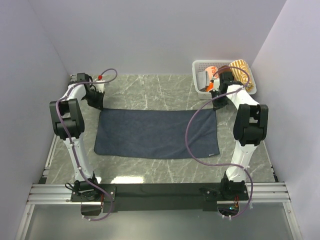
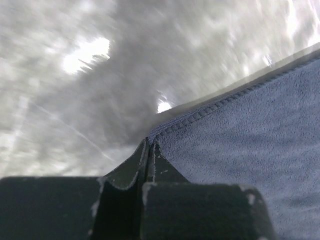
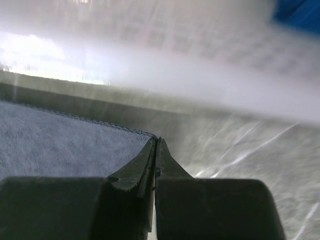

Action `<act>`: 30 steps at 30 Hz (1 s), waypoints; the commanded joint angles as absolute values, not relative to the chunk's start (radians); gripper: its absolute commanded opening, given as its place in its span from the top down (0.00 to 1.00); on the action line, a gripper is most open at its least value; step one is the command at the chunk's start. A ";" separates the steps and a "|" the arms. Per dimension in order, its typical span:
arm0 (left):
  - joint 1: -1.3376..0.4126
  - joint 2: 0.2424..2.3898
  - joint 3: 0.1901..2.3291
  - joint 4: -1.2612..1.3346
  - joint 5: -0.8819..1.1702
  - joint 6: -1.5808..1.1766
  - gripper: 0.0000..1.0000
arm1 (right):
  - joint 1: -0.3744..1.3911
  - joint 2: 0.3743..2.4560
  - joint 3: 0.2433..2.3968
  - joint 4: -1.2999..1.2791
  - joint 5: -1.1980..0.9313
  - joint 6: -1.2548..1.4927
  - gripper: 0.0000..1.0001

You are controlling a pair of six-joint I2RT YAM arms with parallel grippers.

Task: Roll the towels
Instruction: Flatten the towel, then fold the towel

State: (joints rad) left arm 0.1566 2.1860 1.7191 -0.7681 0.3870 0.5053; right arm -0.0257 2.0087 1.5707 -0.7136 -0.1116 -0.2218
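Note:
The dark navy towel (image 1: 157,132) lies spread flat on the marble table, with its small white tag (image 1: 212,153) at the near right corner. My left gripper (image 1: 98,102) is at the towel's far left corner. In the left wrist view the gripper (image 2: 149,142) has its jaws shut, with the stitched corner of the towel (image 2: 240,150) pinched at the tips. My right gripper (image 1: 218,102) is at the far right corner. In the right wrist view that gripper (image 3: 156,141) is also shut on the corner of the towel (image 3: 65,145).
A white lattice basket (image 1: 200,67) holding cloths stands at the far right corner, just behind my right arm. A small white part with a red bit sits on my left gripper. Walls close in on the left, back and right.

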 commanded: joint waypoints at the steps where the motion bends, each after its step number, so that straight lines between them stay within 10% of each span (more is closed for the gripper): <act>1: 0.172 2.229 1.805 -0.736 0.373 0.434 0.99 | -0.015 2.045 1.647 -0.605 -0.052 -0.192 1.00; 4: 0.173 2.258 1.847 -0.736 0.365 0.404 0.99 | -0.008 2.085 1.704 -0.623 -0.043 -0.189 0.89; 8: 0.192 2.241 1.853 -0.732 0.373 0.348 0.66 | -0.005 2.060 1.730 -0.661 -0.058 -0.179 0.57; 14: 0.270 2.094 1.769 -0.837 0.460 0.391 0.29 | -0.008 1.841 1.587 -0.771 -0.074 -0.267 0.49; 22: 0.324 1.812 1.456 -1.035 0.503 0.658 0.65 | 0.028 1.651 1.336 -0.972 -0.173 -0.334 0.67; 30: 0.310 1.695 1.181 -1.012 0.466 0.683 0.78 | 0.133 1.684 1.169 -0.957 -0.176 -0.296 0.90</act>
State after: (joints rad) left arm 0.3145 1.7229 1.2263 -1.0039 0.4572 0.6365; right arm 0.1028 1.6741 1.1950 -0.9451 -0.1661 -0.3054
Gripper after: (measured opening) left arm 0.227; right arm 0.109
